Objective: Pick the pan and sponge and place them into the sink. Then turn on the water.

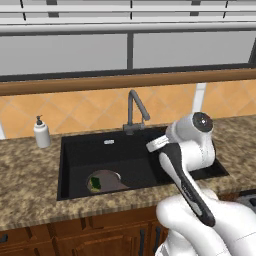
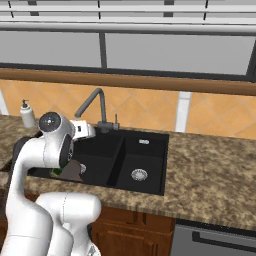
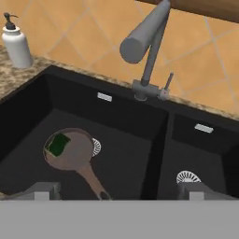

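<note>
White arm rises from near edge, elbow bent, forearm reaching fwd w/ wrist level. Pincer [image 3: 119, 191] wide open, nothing betw. fingertips [image 3: 44, 190]; tips well apart, pointing fwd and down. No contact.

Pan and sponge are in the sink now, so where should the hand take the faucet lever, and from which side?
Grip the small thin lever standing beside the faucet base, on the side toward the smaller basin. Come from the front over the sink, open hand straddling the lever; the overhanging spout makes a top approach awkward, probably.
</note>
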